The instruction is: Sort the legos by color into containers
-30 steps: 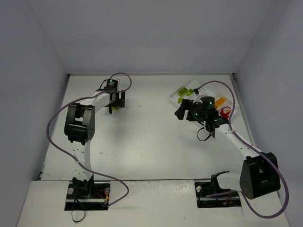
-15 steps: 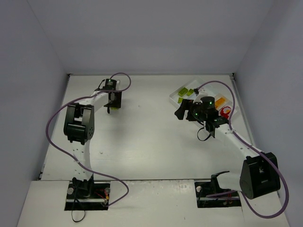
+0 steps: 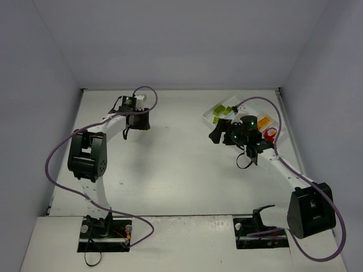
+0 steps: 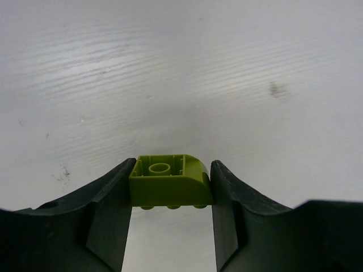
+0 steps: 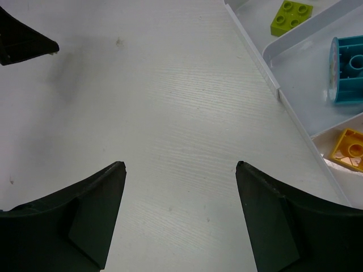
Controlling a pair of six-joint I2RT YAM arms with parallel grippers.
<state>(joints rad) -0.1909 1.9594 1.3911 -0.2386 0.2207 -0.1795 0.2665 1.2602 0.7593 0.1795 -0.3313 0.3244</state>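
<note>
A lime green lego with a curved top sits squeezed between the two dark fingers of my left gripper, its studs pointing down over bare white table. From above, that gripper is left of centre toward the back of the table. My right gripper stands open over bare table with nothing between its fingers, just left of the white divided tray. In the tray lie a lime lego, a teal one and a yellow one. From above, the right gripper sits at the tray's near left corner.
Seen from above, the tray at the back right holds lime legos, orange ones and a red one. Purple cables loop beside both arms. Grey walls close in the table on three sides.
My left gripper went from wide open to shut on the lime lego, and the left arm's elbow swung left. The right arm has not moved.
</note>
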